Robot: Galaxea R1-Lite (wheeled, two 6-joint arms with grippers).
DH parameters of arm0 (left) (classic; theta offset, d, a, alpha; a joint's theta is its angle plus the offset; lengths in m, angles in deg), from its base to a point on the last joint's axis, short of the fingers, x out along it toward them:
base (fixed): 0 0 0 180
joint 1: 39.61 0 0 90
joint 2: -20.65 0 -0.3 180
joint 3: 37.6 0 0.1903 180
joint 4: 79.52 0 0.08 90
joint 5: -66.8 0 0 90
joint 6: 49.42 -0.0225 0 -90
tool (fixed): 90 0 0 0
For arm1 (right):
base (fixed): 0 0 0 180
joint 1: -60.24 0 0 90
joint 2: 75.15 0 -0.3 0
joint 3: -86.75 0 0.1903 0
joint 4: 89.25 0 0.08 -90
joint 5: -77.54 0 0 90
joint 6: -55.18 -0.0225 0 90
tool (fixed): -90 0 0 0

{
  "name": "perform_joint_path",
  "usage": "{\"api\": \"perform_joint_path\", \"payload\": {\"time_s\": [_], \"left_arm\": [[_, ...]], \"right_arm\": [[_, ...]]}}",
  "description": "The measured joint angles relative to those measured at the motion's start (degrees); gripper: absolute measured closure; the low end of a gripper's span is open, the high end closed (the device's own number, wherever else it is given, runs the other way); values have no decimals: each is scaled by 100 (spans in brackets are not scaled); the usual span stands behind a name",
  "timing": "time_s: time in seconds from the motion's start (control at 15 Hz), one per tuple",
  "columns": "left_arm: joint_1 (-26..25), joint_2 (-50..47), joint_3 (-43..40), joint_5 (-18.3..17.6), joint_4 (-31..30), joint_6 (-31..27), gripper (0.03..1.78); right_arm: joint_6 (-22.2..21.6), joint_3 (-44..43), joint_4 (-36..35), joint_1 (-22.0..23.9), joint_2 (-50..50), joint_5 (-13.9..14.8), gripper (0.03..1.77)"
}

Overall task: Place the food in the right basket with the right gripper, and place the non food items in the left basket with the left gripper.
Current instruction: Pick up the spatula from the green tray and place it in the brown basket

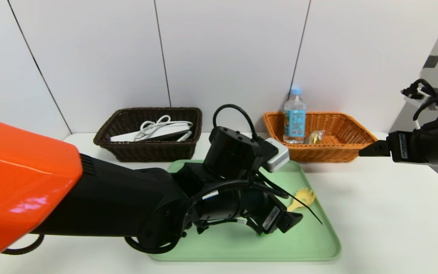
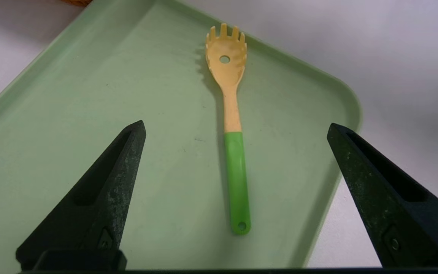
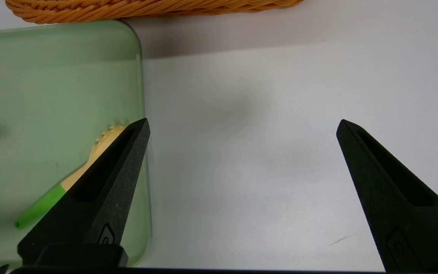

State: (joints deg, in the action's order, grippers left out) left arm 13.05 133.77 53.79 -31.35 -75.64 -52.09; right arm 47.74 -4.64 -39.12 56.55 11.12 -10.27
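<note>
— Green-handled pasta spoon [image 2: 231, 125]?
— Lower centre of the head view, flat on the green tray [image 2: 70, 114], between the left gripper's [image 2: 236, 129] wide-open fingers, untouched.
— Right gripper [image 3: 242, 125]?
— Right edge, spread wide, empty, above the white table [image 3: 261, 133].
— Baskets?
— Dark one [image 1: 148, 152] upper left, orange one [image 1: 352, 148] upper right.

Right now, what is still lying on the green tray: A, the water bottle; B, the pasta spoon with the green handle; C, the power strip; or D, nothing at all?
B: the pasta spoon lies flat on the green tray, framed between the fingers of the open left gripper, while the water bottle stands in the orange basket and the power strip sits in the dark basket.
</note>
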Motion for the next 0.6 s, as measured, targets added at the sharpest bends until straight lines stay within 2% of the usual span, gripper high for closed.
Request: {"api": "perform_joint_path", "payload": {"time_s": [0.2, 0.4, 0.6], "left_arm": [[26, 343, 232, 116, 160, 26, 12], [43, 612, 413, 447, 243, 66, 12], [100, 753, 546, 544, 344, 124, 12]], "right_arm": [[2, 0, -2, 23, 17, -2, 10], [0, 0, 0, 28, 35, 0, 10], [2, 2, -2, 28, 46, 0, 10]]}}
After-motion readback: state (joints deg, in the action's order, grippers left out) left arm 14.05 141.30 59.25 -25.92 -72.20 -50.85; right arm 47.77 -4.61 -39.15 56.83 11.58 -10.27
